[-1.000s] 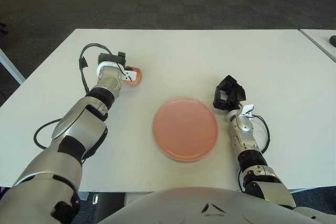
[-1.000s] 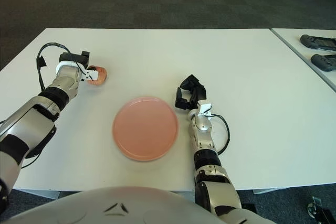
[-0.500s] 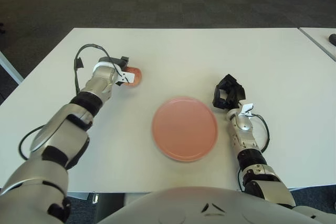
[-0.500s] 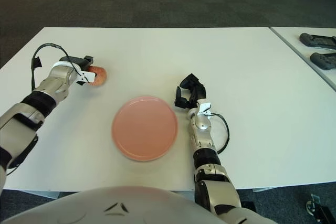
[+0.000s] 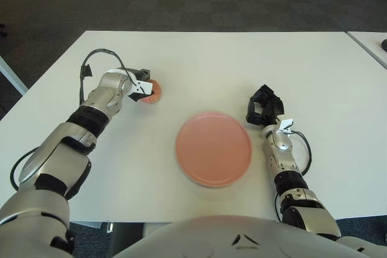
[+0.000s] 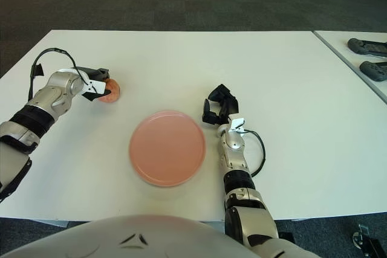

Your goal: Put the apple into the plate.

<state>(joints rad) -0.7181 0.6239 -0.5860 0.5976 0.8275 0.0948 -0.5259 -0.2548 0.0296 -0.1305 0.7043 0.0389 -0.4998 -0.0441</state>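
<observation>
Apple: rigid, smooth, likely slippery; left robot hand fingers close around it, at the plate's 10 o'clock.

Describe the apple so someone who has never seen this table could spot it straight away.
On the white table, look to the robot's left of the round pink plate in the middle. There the left hand reaches in, and the apple sits at its fingertips. It is the only small, reddish-orange round thing, far smaller than the flat plate.
</observation>
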